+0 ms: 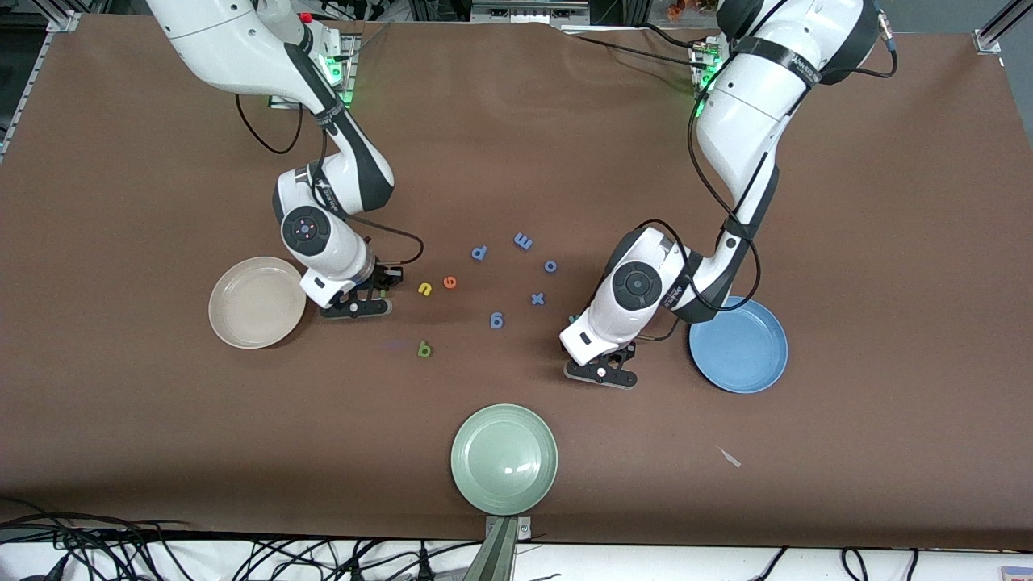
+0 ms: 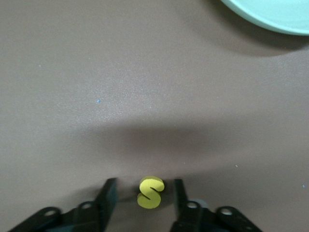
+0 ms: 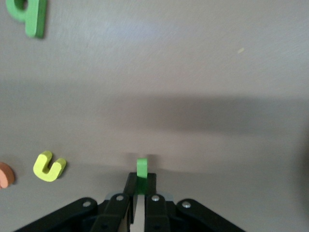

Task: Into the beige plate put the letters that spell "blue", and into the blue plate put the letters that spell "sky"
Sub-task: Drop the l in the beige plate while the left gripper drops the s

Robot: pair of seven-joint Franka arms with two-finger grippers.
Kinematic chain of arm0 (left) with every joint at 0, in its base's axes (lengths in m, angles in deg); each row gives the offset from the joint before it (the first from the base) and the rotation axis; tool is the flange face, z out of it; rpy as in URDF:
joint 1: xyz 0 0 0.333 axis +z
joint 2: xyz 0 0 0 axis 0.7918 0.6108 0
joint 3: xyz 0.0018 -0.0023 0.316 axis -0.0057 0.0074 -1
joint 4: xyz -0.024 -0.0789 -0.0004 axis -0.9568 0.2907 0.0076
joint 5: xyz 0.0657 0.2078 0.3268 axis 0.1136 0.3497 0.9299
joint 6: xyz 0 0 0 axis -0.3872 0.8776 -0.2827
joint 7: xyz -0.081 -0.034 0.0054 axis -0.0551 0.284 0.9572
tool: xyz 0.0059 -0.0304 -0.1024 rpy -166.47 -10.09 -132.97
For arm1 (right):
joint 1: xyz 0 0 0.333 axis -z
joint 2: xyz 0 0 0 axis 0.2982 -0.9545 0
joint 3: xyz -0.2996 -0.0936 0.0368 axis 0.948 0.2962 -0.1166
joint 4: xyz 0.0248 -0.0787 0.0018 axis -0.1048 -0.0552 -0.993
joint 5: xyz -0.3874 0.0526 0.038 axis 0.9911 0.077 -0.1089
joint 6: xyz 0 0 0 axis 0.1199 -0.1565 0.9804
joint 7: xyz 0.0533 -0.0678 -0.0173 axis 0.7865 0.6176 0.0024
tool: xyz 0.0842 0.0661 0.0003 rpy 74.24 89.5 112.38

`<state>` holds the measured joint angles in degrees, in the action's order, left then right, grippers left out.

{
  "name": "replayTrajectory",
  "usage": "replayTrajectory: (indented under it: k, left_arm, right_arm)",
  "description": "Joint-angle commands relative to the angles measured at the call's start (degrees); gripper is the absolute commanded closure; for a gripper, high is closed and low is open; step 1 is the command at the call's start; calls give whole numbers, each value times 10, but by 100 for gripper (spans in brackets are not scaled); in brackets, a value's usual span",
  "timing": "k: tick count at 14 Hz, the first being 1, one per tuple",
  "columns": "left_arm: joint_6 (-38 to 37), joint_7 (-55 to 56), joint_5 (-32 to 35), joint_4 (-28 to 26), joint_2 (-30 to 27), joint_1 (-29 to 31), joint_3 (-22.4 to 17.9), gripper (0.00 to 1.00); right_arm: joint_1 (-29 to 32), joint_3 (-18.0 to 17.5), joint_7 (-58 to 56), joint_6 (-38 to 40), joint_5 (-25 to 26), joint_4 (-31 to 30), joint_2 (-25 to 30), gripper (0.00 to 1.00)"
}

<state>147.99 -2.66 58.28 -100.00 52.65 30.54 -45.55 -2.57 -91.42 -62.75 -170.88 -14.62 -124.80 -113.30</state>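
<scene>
Nearest the camera, the pale green plate sits empty, and so do the beige plate and the blue plate: no letter has been delivered yet. Down at the table beside the beige plate, the right gripper is pinched on the thin green l. Low beside the blue plate, the left gripper has its jaws apart around the yellow s, not clamped. Green b, yellow u and orange e lie mid-table; k and y are probably hidden.
</scene>
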Motion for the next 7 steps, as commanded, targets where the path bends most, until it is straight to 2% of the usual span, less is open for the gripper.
replayTrajectory:
  k: [1,3,6,7]
  left_arm:
    - [2,-3,19,16,9,-3,-2,79]
    - [2,-2,19,16,6,-2,-3,89]
    - [-16,-15,19,16,-17,15,-7,91]
    - [-47,-38,19,16,-31,25,-8,91]
  right_arm:
    - [-1,37,-44,86,2,43,15,98]
    - [0,71,-77,112,2,47,20,98]
    - [0,127,-148,131,1,47,20,98]
    - [0,142,-164,131,1,47,20,98]
